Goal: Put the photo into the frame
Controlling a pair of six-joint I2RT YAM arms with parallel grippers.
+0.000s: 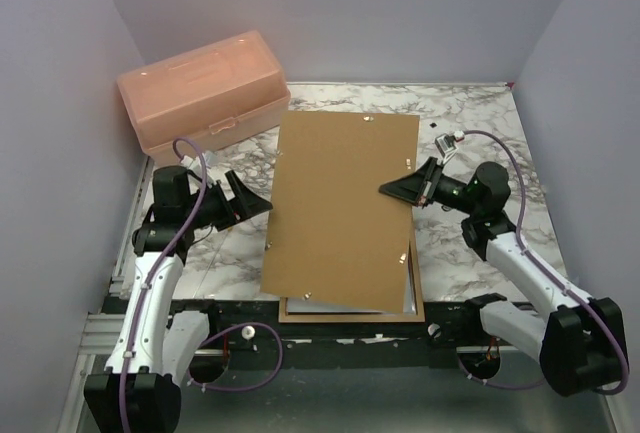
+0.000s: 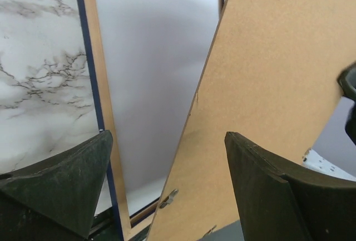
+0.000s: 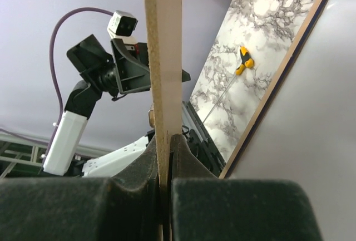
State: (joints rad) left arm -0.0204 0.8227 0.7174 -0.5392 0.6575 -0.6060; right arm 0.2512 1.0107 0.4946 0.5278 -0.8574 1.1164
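Right now the frame (image 1: 350, 316) is lying flat on the marble table (image 1: 480, 123), light wood side up. Its long side is running from the near edge, by the arms, toward the far wall. A pale grey sheet (image 2: 156, 74) is filling the inside. I cannot tell if that is the photo face down or only the clear pane.

One brown backing board (image 1: 340, 208) is hanging over the frame and hiding most of it from above. The board is pointing nearly the same way, with its near end swung a little to the left. The right claw (image 1: 392, 189) is pinching the board's right edge tight. The left claw (image 1: 258, 201) is standing wide apart by the board's left edge, gripping nothing.

I am counting one frame, one board, two claws and one peach box (image 1: 200, 93), which is sitting at the far left. A small yellow and black thing (image 3: 245, 60) is lying on the table near the frame.
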